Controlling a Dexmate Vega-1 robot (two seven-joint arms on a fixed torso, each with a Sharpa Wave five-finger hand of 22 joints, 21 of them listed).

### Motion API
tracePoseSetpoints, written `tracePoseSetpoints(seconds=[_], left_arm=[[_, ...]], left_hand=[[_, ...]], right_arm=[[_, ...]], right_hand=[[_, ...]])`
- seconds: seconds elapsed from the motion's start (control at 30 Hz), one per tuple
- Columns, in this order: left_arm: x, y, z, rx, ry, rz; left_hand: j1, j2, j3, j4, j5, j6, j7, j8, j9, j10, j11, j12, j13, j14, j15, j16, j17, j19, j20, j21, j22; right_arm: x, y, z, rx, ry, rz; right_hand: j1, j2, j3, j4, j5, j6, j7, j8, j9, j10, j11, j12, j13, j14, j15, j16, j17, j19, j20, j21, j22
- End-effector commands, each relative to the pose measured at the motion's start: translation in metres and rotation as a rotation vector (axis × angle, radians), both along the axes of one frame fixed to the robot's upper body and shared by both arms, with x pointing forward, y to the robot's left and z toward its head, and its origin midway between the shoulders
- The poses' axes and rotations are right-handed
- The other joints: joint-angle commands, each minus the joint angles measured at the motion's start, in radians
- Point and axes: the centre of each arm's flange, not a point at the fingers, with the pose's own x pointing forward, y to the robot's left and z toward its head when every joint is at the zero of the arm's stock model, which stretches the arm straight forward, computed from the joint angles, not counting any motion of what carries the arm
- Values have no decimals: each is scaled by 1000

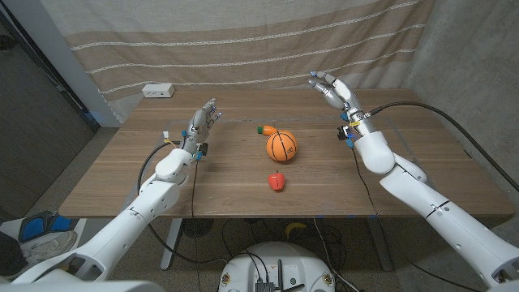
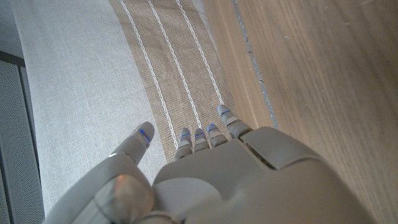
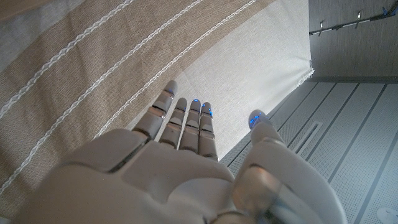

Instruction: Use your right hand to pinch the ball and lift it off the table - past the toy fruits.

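The ball (image 1: 281, 146), an orange one with black seams like a small basketball, sits on the wooden table (image 1: 122, 174) about midway between its left and right edges, roughly halfway from the near edge to the far edge. Nothing grips it. Just behind it, toward the far edge and touching or nearly touching it, lies a toy carrot (image 1: 263, 129), orange with a green tip. In front of the ball, closer to the near edge, lies a small red toy fruit (image 1: 277, 182), apart from the ball.

The right hand (image 1: 332, 88) is raised above the far right part of the table, well apart from the ball, with its fingers stretched out and spread and nothing in them. In the right wrist view the same hand (image 3: 186, 162) shows its palm, fingers (image 3: 180, 121) straight and the thumb set off to one side, against a striped curtain (image 3: 81, 68).

The left hand (image 1: 203, 122) hovers over the left part of the table, also well apart from the ball, fingers extended and holding nothing. The left wrist view shows its palm (image 2: 230, 180) with fingers reaching toward the curtain past the table's far edge.

A white box (image 1: 158, 91) lies at the far left corner of the table
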Motion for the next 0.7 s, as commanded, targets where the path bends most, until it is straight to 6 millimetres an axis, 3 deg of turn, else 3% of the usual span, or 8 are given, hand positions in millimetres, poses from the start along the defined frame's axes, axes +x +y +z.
tracePoseSetpoints(seconds=[0.03, 0.7], left_arm=[[-1, -1, -1, 2, 2, -1], [-2, -3, -4, 1, 5, -6]], left_hand=[[-8, 31, 1, -7, -2, -1, -8, 3, 4, -6, 0, 4, 5, -6, -5, 5, 2, 9, 0, -3, 4], [-12, 31, 2, -10, -2, -1, -9, 3, 4, -6, 1, 4, 5, -7, -4, 5, 2, 9, 1, -4, 4]], right_arm=[[-1, 10, -5, -42, 6, -22], [1, 26, -12, -125, 28, -42]], right_hand=[[10, 2, 2, -7, 6, 12, -3, 7, 1, 6, -2, 5, 3, 4, -7, 2, 0, 7, 3, -1, 4], [13, 3, 3, -12, 8, 16, -12, 6, 2, 9, -7, 4, 2, 4, -11, 2, -4, 10, 0, -2, 4]])
